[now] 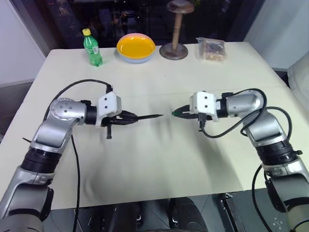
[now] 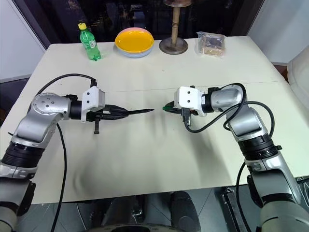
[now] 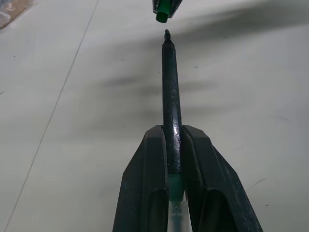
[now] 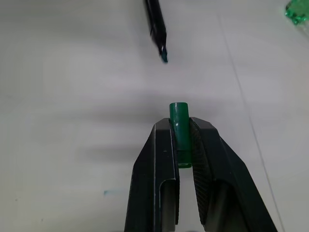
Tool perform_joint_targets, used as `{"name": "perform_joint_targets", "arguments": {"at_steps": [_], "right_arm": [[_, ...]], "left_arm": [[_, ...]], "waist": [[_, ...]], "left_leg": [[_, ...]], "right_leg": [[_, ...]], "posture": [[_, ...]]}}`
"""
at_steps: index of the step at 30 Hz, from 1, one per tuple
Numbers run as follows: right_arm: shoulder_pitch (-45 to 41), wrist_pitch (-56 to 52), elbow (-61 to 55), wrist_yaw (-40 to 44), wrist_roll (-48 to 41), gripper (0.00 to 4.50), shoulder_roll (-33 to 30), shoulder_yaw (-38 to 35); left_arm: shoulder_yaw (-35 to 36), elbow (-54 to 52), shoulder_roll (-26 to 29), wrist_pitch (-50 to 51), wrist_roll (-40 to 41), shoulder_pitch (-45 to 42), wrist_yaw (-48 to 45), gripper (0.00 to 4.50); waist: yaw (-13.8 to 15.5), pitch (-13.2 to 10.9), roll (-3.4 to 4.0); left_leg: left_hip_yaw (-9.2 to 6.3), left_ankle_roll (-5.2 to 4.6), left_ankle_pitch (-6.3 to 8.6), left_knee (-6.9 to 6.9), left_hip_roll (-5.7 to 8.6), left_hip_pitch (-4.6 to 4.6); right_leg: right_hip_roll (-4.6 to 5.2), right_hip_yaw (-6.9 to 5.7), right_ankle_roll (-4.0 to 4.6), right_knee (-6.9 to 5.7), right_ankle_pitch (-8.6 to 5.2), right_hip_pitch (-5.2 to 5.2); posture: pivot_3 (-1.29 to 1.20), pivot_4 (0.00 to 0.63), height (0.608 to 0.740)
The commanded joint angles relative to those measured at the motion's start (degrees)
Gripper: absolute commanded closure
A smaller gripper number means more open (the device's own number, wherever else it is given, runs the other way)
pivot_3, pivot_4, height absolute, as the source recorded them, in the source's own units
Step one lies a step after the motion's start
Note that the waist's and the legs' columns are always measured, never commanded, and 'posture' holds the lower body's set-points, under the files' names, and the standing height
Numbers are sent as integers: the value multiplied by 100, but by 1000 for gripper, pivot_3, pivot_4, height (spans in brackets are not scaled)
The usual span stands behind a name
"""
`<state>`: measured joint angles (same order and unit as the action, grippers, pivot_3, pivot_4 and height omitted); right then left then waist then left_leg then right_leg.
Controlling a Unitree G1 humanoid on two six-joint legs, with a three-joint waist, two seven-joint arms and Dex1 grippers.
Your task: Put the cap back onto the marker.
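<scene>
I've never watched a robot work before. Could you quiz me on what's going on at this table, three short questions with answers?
1. True or false: the small bright green plastic cap is already seated on the thin black marker.
2. Which end effector grips the marker: A) left B) right?
3. Fill in: at the table's far edge, a green plastic bottle stands beside a round ______ bowl.

Key: 1. False, a gap separates the cap from the marker's tip. 2. A. 3. Yellow.
</scene>
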<state>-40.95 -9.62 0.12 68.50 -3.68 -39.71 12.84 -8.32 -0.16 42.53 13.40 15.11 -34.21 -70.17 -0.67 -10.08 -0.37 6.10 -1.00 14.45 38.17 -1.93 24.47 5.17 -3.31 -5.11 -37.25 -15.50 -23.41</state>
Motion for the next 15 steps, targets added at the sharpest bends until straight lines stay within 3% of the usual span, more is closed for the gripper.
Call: {"name": "perform_joint_targets", "arguments": {"at_steps": [1,15], "right_arm": [[-192,-22,-200,-2,-100,4478,49,-50],[-204,-204,-352,-6,-141,4478,230,-12]], "left_arm": [[39,-163,-5,-48,-6,-170,-24,4500],[41,-183,-47,-47,-64,-208,-54,4500]], "waist": [[4,0,0],[0,0,0]], "left_leg": [[0,0,0,0,0,0],[0,0,0,0,0,0]], "right_leg": [[0,0,0,0,0,0],[-1,0,0,0,0,0]], "posture": [[0,150,740],[0,150,740]]}}
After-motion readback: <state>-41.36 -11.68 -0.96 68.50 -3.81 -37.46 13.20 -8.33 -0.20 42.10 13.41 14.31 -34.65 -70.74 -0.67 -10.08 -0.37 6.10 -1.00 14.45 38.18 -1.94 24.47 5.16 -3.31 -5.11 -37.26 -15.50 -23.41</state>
